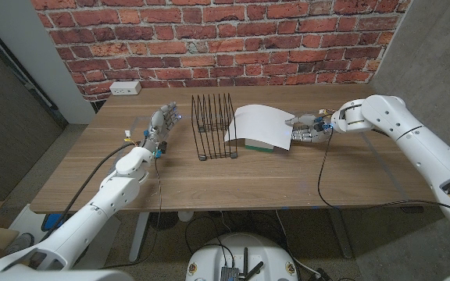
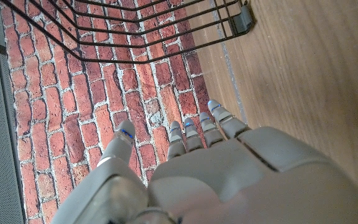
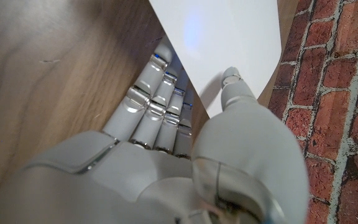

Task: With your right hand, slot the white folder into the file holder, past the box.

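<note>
My right hand is around the white folder's edge, not yet gripping it — thumb on its upper face, fingers beneath, as the right wrist view shows. The folder sits tilted over the box (image 1: 258, 144), at 3 o'clock from the black wire file holder (image 1: 214, 126) and just beside it. My left hand (image 1: 159, 126) stands at 9 o'clock from the holder — fingers extended, gripping nothing, apart from the wire. All of this sits on the wooden table (image 1: 209, 183).

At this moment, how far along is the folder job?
Done: the right hand is in place at the white folder's edge, thumb on top. For now: the folder lies tilted over the box. Left: gripping it and slotting it into the file holder, which holds nothing yet.
</note>
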### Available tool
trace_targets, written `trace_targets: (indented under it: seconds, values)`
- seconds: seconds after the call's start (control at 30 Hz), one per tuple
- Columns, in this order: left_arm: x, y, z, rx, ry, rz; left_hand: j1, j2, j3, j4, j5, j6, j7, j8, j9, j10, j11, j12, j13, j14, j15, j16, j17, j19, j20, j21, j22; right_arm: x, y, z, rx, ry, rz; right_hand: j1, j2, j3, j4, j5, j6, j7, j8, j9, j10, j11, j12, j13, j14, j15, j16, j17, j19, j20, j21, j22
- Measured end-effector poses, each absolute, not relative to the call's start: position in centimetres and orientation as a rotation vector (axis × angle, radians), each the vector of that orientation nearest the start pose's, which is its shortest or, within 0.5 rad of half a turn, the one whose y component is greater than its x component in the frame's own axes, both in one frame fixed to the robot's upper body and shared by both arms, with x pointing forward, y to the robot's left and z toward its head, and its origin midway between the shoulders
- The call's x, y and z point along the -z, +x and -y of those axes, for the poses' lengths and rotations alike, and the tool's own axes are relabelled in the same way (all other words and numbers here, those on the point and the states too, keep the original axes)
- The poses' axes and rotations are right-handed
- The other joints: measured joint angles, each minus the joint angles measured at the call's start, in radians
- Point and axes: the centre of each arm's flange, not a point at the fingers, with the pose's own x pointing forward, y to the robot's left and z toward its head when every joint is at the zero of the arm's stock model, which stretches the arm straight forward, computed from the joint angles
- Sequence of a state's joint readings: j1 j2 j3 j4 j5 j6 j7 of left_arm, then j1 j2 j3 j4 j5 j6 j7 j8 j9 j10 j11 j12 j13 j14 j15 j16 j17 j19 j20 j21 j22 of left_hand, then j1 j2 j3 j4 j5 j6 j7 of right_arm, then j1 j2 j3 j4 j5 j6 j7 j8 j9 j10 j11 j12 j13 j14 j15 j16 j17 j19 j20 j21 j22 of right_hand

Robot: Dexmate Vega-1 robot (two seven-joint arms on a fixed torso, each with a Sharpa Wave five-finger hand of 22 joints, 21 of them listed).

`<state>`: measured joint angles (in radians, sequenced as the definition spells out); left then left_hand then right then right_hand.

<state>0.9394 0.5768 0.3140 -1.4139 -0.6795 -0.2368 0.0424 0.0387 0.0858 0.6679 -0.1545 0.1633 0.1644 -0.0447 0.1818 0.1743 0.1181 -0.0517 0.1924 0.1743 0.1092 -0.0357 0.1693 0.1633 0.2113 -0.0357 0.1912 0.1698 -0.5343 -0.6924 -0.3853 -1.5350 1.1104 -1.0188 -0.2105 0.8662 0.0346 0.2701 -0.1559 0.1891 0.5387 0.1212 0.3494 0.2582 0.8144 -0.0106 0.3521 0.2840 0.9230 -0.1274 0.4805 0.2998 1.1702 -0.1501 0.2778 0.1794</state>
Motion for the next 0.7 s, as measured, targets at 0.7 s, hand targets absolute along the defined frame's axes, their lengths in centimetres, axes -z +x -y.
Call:
trace_targets:
  seconds: [0.7]
  values:
    - [4.04,63.61,-31.75,0.144,-0.057,0.548,0.0,0.0,0.0,0.0,0.0,0.0,0.0,0.0,0.0,0.005,0.005,0.0,0.0,0.004,-0.004,0.0,0.0,0.005,-0.006,0.0,0.0,-2.45,63.71,28.8,-0.246,0.027,-0.311,0.042,0.028,0.021,-0.013,-0.005,0.065,-0.038,0.044,0.014,0.084,-0.042,0.015,0.016,0.081,-0.03,0.012,-0.004,0.057,-0.036,0.018,0.0]
